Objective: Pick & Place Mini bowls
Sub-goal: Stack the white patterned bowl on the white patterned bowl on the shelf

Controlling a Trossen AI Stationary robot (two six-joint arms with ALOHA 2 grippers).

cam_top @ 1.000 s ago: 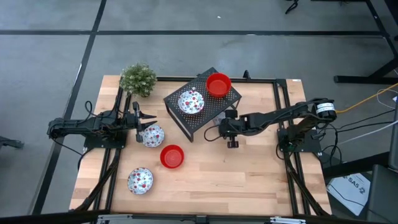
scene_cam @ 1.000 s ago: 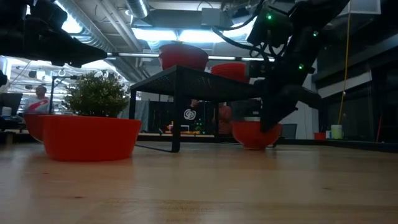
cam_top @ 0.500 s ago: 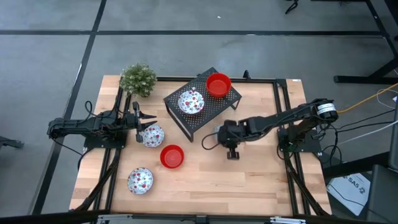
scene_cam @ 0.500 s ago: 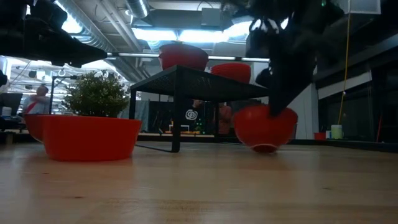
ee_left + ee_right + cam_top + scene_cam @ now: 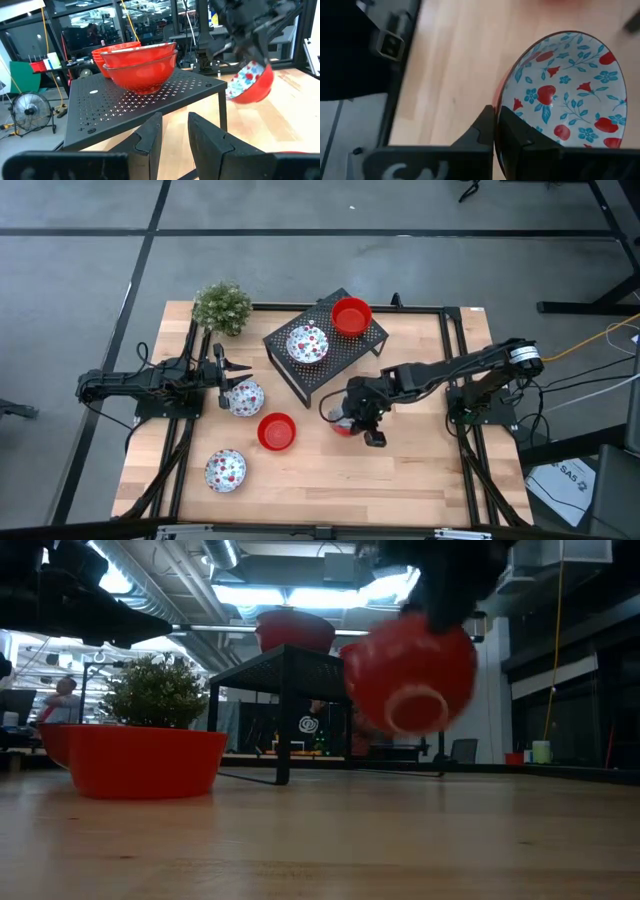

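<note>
The high view looks straight down from well above, taking in the whole counter [image 5: 400,470], both arms and the surrounding floor. The low view sits at counter-top level, facing level across the wood into the room behind (very close to the nearest red bowl [image 5: 140,760]). The left wrist view faces forward past its own fingers [image 5: 150,137] toward the black rack [image 5: 135,102], which the high and low views share. The right wrist view looks closely onto a held, patterned bowl [image 5: 570,85], with counter beyond.
</note>
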